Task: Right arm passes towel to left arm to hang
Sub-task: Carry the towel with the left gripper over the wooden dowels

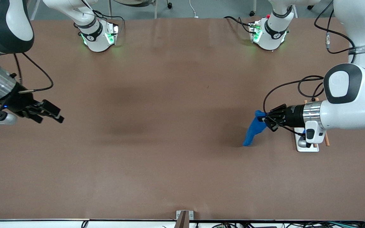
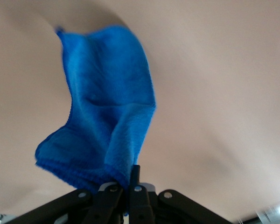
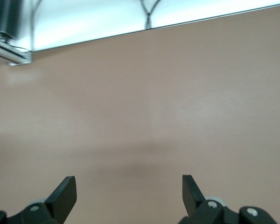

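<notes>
The royal-blue towel [image 1: 252, 130] hangs crumpled from my left gripper [image 1: 262, 119], which is shut on its upper corner. The towel's lower end reaches down toward the brown table. In the left wrist view the towel [image 2: 102, 116] drapes away from the shut fingers of the left gripper [image 2: 130, 176]. The gripper is in the air beside the white rack tray [image 1: 307, 146], toward the left arm's end of the table. My right gripper [image 1: 59, 116] is open and empty over the right arm's end of the table. The right wrist view shows the right gripper [image 3: 129, 186] with its jaws wide apart over bare table.
The rack has wooden rods [image 1: 327, 139] and lies partly hidden under the left arm. The two arm bases [image 1: 98, 36] [image 1: 269, 34] stand along the table edge farthest from the front camera. A small bracket [image 1: 184, 218] sits at the nearest edge.
</notes>
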Robot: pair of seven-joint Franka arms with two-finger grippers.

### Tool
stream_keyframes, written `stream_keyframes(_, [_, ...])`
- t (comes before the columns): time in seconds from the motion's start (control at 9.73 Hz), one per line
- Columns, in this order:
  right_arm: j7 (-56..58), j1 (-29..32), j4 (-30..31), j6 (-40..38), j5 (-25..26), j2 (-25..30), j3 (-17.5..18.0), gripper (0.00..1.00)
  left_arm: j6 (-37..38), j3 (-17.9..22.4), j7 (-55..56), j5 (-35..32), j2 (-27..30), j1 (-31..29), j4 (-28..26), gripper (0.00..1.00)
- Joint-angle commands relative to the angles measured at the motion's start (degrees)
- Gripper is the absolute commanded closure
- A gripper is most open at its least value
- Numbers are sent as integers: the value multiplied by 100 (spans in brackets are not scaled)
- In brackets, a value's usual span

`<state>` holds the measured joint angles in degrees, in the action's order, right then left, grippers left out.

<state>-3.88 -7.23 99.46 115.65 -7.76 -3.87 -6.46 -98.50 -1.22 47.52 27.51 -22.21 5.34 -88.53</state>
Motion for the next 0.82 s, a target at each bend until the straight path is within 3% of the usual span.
stream_keyframes(0.0, [-34, 309, 56, -349, 520, 210, 110, 0, 94, 34, 21, -867, -20, -364, -156, 99])
stream_keyframes(0.31, [343, 486, 56, -1393, 608, 578, 110, 0, 453, 43, -295, -1623, -11, -727, -104, 99])
stream_keyframes(0.72, [860, 697, -110, -2247, 723, 896, 110, 0, 921, 34, -1541, -2141, 7, -1386, 108, 99])
